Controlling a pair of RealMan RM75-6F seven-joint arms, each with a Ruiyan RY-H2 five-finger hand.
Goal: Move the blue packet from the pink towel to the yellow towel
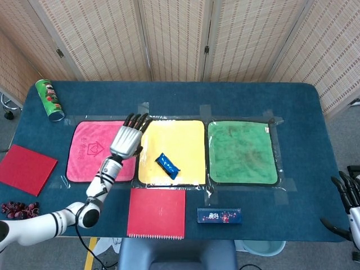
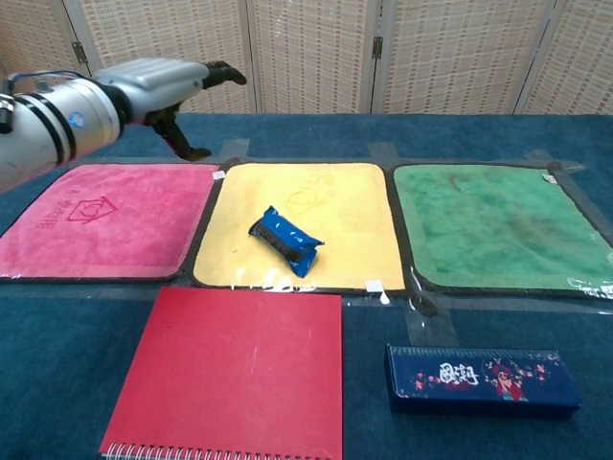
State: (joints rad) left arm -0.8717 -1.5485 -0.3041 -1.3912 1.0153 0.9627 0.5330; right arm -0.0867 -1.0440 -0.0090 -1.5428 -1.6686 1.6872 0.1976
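Blue foil marks the packet [image 2: 284, 241], which lies flat on the yellow towel [image 2: 345, 216], in its near half and slightly left of centre, set at a diagonal. No hand touches it. It rests wholly inside the towel's border, so the transfer appears complete.

The pink towel [image 2: 105, 219], just left of the yellow one, carries nothing. A green towel [image 2: 498, 225] lies to the right. All three are taped at the corners, which likely keeps them from sliding when a hand drags across them.

The left hand [image 1: 128, 139] hovers above the seam between the pink and yellow towels, raised off the cloth. Its fingers [image 1: 136, 120] are extended and slightly apart, holding nothing. This posture suits a withdrawal clear of the packet.

The right hand [image 1: 347, 205] shows only at the right edge of the head view, off the table. Its fingers are spread and empty.

A red notebook [image 2: 230, 374] lies near the yellow towel's front edge. A dark pencil box [image 2: 479, 379] sits to its right. A green can [image 1: 49, 99] lies on its side at the far left.
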